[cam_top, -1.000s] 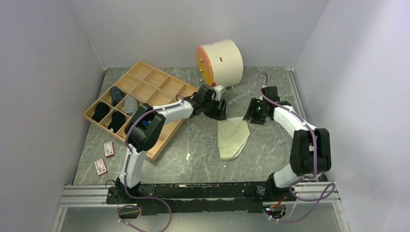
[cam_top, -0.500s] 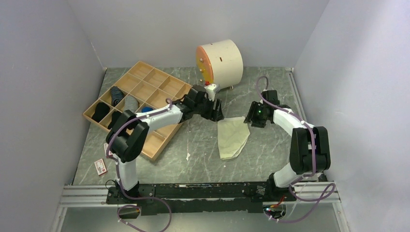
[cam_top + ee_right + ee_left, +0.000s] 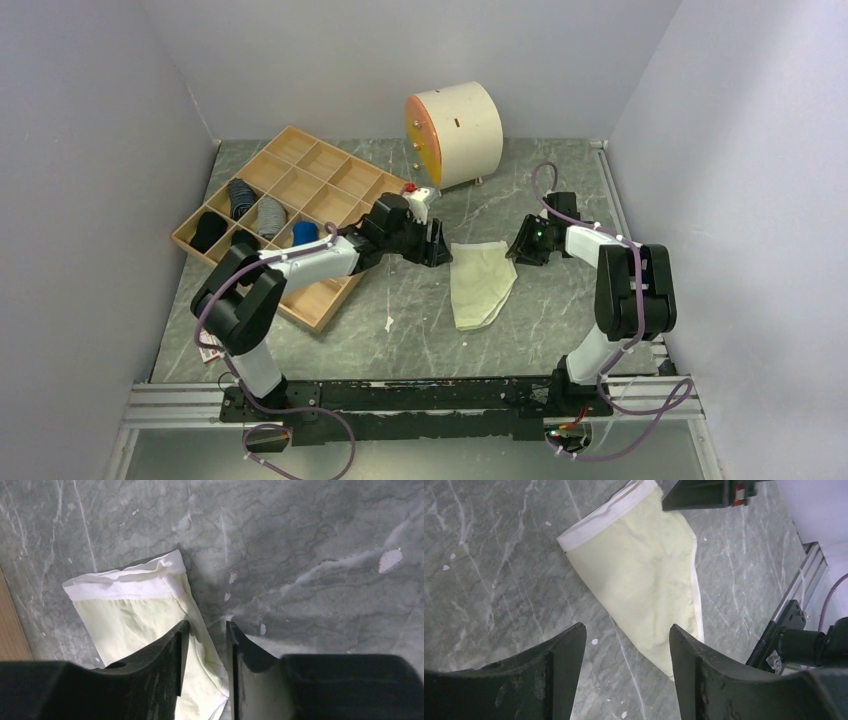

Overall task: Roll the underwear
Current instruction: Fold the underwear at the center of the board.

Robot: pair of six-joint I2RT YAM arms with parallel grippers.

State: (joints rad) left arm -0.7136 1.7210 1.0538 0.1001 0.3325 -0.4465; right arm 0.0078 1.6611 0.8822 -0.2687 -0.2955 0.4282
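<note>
1. the underwear (image 3: 481,285) lies flat on the tabletop (image 3: 400,330), a little right of the middle. it is a pale yellow-green piece folded into a long narrow shape.
2. its white waistband (image 3: 125,587) is the end towards the far edge, and the tapering end points towards the near edge.
3. the left gripper (image 3: 626,630) is raised above the tabletop just beside the waistband's left corner. its fingers are spread wide with only bare tabletop and cloth seen through the gap, and it holds nothing.
4. the right gripper (image 3: 205,627) is at the waistband's right corner. its fingers are drawn close with a narrow gap, and the cloth's right edge runs under that gap. the tips may be touching the fabric, but the wrist view does not settle it.
5. a wooden divided tray (image 3: 322,160) sits towards the far left corner, with dark and blue rolled pieces in its left compartments.
6. a cream drum (image 3: 460,125) with an orange face stands at the far edge.
</note>
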